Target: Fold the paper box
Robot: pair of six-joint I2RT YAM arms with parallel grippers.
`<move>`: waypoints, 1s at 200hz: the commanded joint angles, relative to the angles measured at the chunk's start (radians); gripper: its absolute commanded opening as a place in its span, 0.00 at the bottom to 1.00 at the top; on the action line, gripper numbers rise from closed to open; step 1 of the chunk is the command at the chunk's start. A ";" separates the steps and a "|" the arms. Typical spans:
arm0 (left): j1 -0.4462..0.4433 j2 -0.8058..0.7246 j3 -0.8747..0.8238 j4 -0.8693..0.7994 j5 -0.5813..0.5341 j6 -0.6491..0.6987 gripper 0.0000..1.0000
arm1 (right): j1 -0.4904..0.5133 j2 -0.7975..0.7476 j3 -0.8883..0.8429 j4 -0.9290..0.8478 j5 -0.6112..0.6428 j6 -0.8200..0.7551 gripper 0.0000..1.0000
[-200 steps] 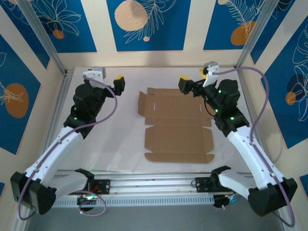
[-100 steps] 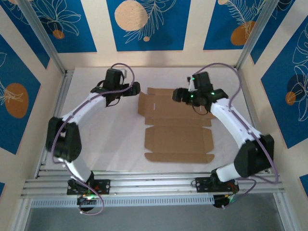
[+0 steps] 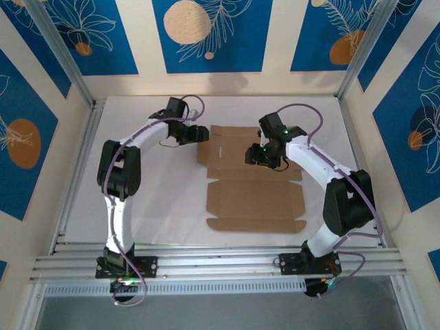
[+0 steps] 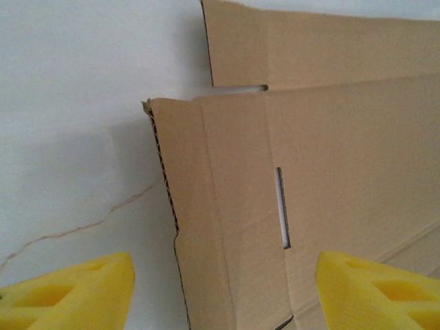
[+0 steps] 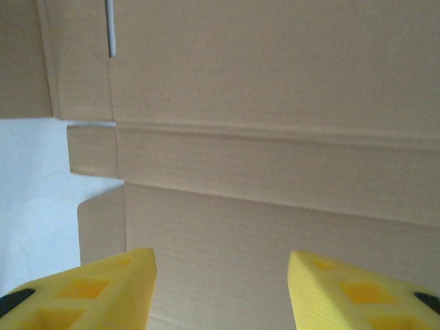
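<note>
White surface point(image 3: 158, 199) runs from the aluminium rail point(image 3: 220, 265) at the near edge, where both arms are bolted, back to blue-and-cream patterned wall panels point(image 3: 210, 34). Just beyond the rail, a little right of centre, the paper box point(image 3: 254, 179) lies flat and unfolded as a brown die-cut sheet. Its near panel has small flaps at both ends, and a crease separates that panel from the far one.

Both arms reach out over the far panel. The right hand point(image 3: 256, 157) hangs over the middle of the sheet's far panel. In its wrist view the two yellow fingers point(image 5: 103, 289) stand spread apart above bare cardboard, with nothing between them. Farther back, the left hand point(image 3: 199, 134) sits at the sheet's far left corner. From its wrist camera the fingers are likewise spread, one over the white surface and the other over cardboard, so they straddle the sheet's left edge near a narrow slot point(image 4: 282, 206). Whether either hand's tips touch the cardboard is hard to judge from these angles; they appear just above it.
</note>
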 commanded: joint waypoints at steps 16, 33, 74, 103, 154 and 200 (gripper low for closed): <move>0.016 0.058 0.047 -0.071 0.022 0.037 0.68 | 0.018 -0.089 -0.021 -0.009 -0.089 0.020 0.55; 0.022 0.071 0.045 -0.070 0.012 0.038 0.63 | 0.050 -0.110 -0.020 0.002 -0.091 0.013 0.49; 0.024 0.085 0.036 -0.058 0.045 0.063 0.35 | 0.136 -0.136 -0.019 0.018 -0.077 0.028 0.33; 0.024 0.080 0.053 -0.067 0.068 0.072 0.16 | 0.139 -0.144 -0.021 0.022 -0.067 0.030 0.31; 0.026 0.030 0.063 -0.070 0.046 0.084 0.01 | 0.099 -0.146 0.049 0.028 -0.044 0.021 0.38; 0.025 -0.119 -0.145 0.180 0.006 0.095 0.00 | 0.002 -0.037 0.237 0.027 -0.121 0.072 0.59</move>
